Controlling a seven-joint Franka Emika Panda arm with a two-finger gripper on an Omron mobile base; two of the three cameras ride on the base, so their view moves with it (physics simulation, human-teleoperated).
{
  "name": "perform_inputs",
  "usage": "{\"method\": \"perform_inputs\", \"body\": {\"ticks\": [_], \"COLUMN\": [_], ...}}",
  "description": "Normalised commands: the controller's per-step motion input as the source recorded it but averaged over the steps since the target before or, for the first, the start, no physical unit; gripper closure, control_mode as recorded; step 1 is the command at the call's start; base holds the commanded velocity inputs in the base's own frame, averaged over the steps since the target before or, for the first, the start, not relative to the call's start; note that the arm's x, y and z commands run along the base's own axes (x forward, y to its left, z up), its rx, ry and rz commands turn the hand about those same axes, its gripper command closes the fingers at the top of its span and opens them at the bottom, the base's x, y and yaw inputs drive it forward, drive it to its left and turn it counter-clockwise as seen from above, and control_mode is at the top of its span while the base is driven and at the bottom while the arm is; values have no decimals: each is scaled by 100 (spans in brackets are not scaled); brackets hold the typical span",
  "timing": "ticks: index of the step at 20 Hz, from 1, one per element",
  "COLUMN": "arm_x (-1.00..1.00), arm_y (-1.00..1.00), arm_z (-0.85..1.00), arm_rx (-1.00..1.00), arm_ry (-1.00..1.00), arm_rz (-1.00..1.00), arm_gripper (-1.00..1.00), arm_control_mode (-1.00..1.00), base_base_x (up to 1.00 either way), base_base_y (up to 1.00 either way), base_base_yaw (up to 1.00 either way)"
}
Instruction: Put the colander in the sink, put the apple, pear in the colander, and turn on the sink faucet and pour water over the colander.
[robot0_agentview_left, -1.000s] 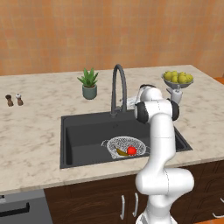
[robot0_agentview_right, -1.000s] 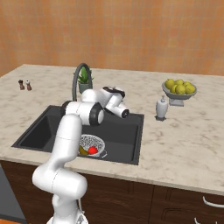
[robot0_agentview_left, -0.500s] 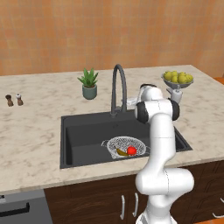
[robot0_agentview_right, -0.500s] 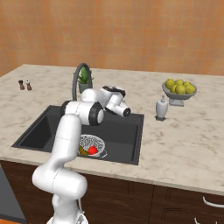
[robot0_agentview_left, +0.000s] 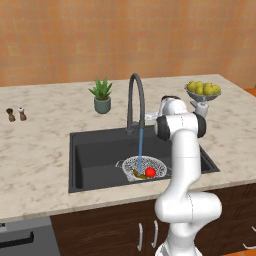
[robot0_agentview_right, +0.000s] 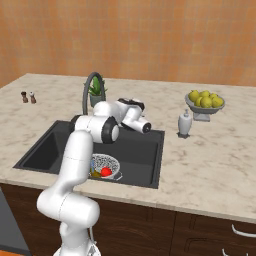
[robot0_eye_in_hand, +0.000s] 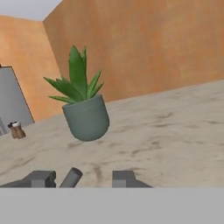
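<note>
The dark sink (robot0_agentview_left: 95, 150) holds the speckled colander (robot0_agentview_left: 131, 165) at its front right. The red apple (robot0_agentview_left: 150, 172) and the brownish pear (robot0_agentview_left: 139, 175) lie together inside the colander (robot0_agentview_right: 100, 162). A thin blue stream of water (robot0_agentview_left: 140, 145) falls from the tall dark faucet (robot0_agentview_left: 136, 97) into the colander. My gripper (robot0_agentview_left: 150, 117) hovers just right of the faucet's base, above the counter behind the sink. In the hand view my gripper (robot0_eye_in_hand: 83, 178) is open, and a short grey rod (robot0_eye_in_hand: 71, 177) stands between the fingertips (robot0_eye_in_hand: 124, 178), nearer the left one.
A potted plant (robot0_agentview_left: 102, 96) stands behind the sink, straight ahead of the hand (robot0_eye_in_hand: 85, 116). A footed bowl of yellow-green fruit (robot0_agentview_right: 204, 100) and a white bottle (robot0_agentview_right: 184, 123) sit on the right counter. Two small shakers (robot0_agentview_left: 16, 114) stand far left.
A stream of water now shows under the spout, which I could not make out in the earlier frames. The arm has hardly moved.
</note>
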Motion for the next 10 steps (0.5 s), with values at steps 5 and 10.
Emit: {"method": "perform_inputs", "body": {"ticks": [5, 10], "arm_x": [-6, -12], "arm_y": [-26, -14], "arm_z": [-4, 0], "arm_rx": [-10, -21], "arm_ry": [1, 3], "arm_rz": [0, -1], "arm_gripper": [100, 100], "arm_control_mode": [-100, -100], "base_base_x": [0, 0], "base_base_y": [0, 0], "base_base_yaw": [0, 0]}}
